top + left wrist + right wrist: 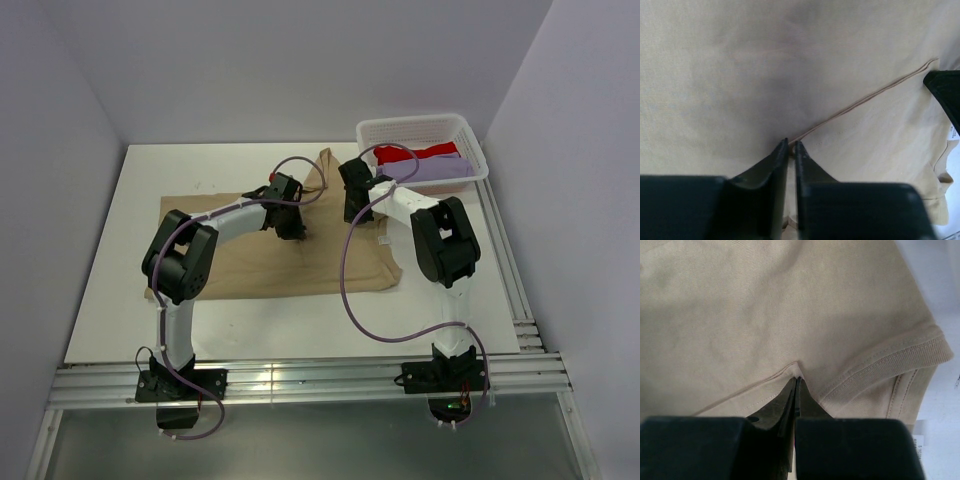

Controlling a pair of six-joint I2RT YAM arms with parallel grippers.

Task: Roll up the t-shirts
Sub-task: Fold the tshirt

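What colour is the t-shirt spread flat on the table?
The t-shirt is plain tan-beige, with no print; the right wrist view shows it best.

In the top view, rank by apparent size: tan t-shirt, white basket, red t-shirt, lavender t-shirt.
tan-beige fabric t-shirt
white plastic lattice basket
then red fabric t-shirt and lavender fabric t-shirt: alike and partly hidden, so unranked
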